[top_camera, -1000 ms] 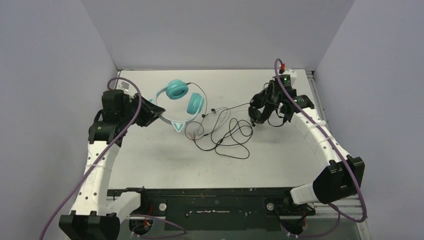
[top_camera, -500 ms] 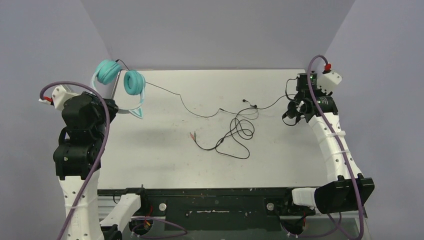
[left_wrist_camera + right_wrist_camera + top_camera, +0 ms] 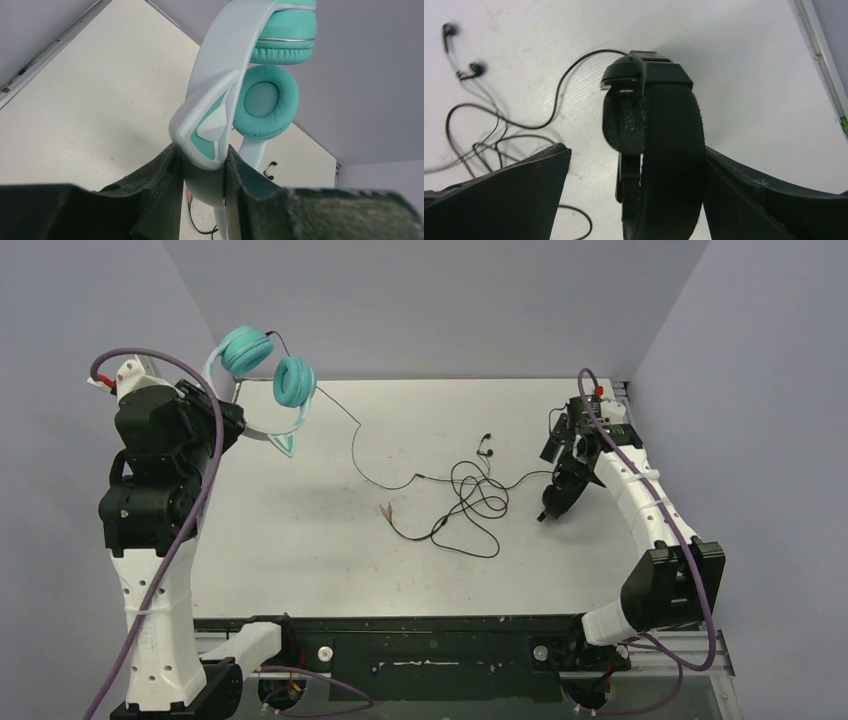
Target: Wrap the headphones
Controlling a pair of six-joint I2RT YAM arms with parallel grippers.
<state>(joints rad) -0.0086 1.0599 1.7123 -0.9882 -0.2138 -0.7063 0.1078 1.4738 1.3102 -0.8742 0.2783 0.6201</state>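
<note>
The teal headphones (image 3: 268, 368) hang in the air over the table's far left corner. My left gripper (image 3: 240, 430) is shut on their pale headband (image 3: 220, 65) just beside a cat-ear point (image 3: 210, 125). One teal ear cup (image 3: 265, 102) faces the left wrist camera. Their thin black cable (image 3: 357, 445) drops from the cups to a loose tangle (image 3: 470, 498) on the table. My right gripper (image 3: 638, 150) stands open at the table's right. All-black headphones (image 3: 664, 125) sit between its fingers, leaning on the right one, with a gap on the left.
Black earbuds (image 3: 487, 445) lie beyond the tangle, also in the right wrist view as earbuds (image 3: 459, 50). A cable plug with reddish tips (image 3: 385, 510) lies mid-table. Grey walls close the left, far and right sides. A metal rail (image 3: 625, 400) runs along the right edge.
My left gripper has carried the teal headphones higher, pulling the cable along. My right arm has swung down and inward toward the tangle, and its jaws have opened.
</note>
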